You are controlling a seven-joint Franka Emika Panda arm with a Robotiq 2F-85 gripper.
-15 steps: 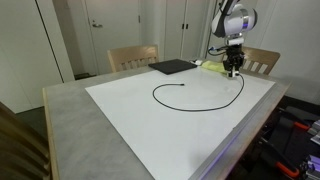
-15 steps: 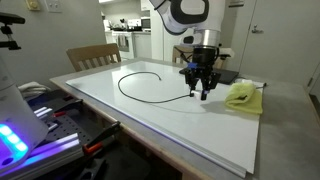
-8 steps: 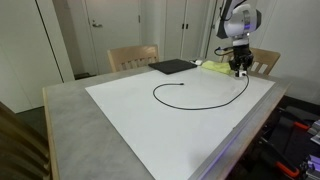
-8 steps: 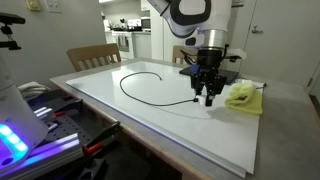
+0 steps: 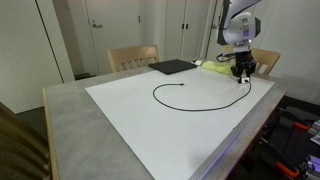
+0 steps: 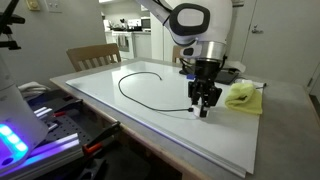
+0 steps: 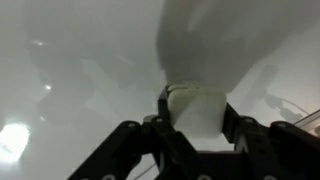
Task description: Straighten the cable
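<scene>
The gripper (image 5: pixel 241 73) hangs low over the white sheet (image 5: pixel 140 125) that covers most of the table (image 5: pixel 62 115), close to the table's far corner by the chair (image 5: pixel 264 60). Its fingers point down at the sheet, and in both exterior views they look drawn in on a white block at one end of the cable (image 5: pixel 200 108), pinching it just above the surface. The pictures are small, so the grip itself is hard to make out.

From the gripper (image 6: pixel 203 106) the cable (image 6: pixel 150 102) runs away across the sheet (image 6: pixel 150 130) in one long open curve. It sweeps toward the middle of the table and bends round. Then it hooks back, so its free end lies on the sheet well apart from the gripper, pointing roughly toward the far edge. All of the cable but the held end lies on the white sheet.

A yellow cloth (image 6: pixel 241 96) lies just beside the gripper, nearer the table's edge. A flat black pad (image 5: pixel 172 67) lies at the far edge of the sheet, apart from the cable.

The wrist view is badly blurred. It shows only the dark finger linkages along its bottom edge and the white block held between the fingers, over a pale surface, and the cable cannot be made out there
</scene>
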